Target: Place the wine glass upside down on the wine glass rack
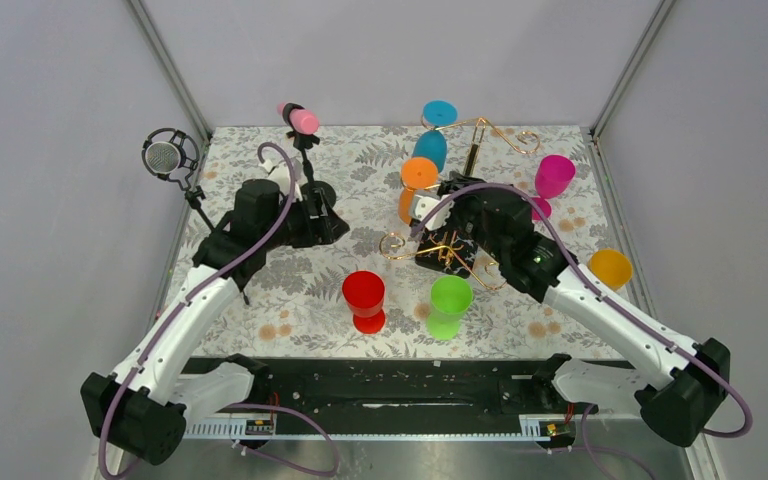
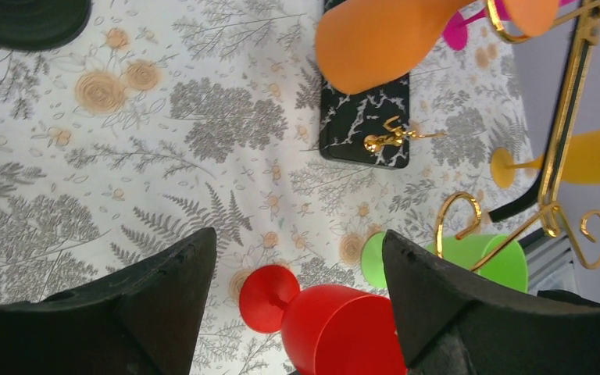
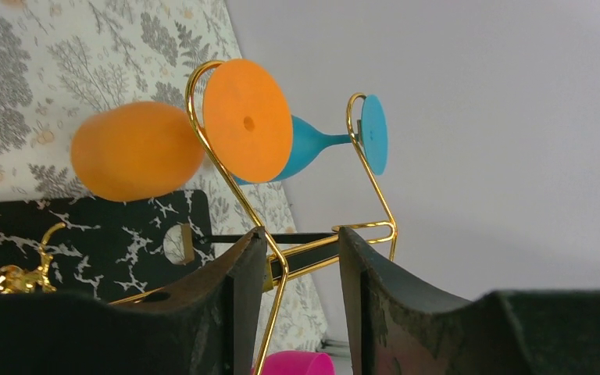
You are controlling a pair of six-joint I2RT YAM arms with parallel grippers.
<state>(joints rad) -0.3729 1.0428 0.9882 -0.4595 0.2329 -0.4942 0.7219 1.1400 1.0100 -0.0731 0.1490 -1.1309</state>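
Orange wine glass (image 3: 137,152) hangs upside down from a looped arm of the wine glass rack (image 3: 109,234), which stands toward the far edge of the table (image 1: 290,270), right of its middle. The right gripper (image 3: 301,242) has its jaws parted and pinching nothing, yet a gold wire of the rack runs between them, so a crooked retreat could hook that wire, jolt or tip the rack, and shake the glass and the blue glass (image 3: 305,148) loose. The left gripper (image 2: 297,242), jaws spread wide and empty near the red glass (image 2: 344,328), poses little risk.
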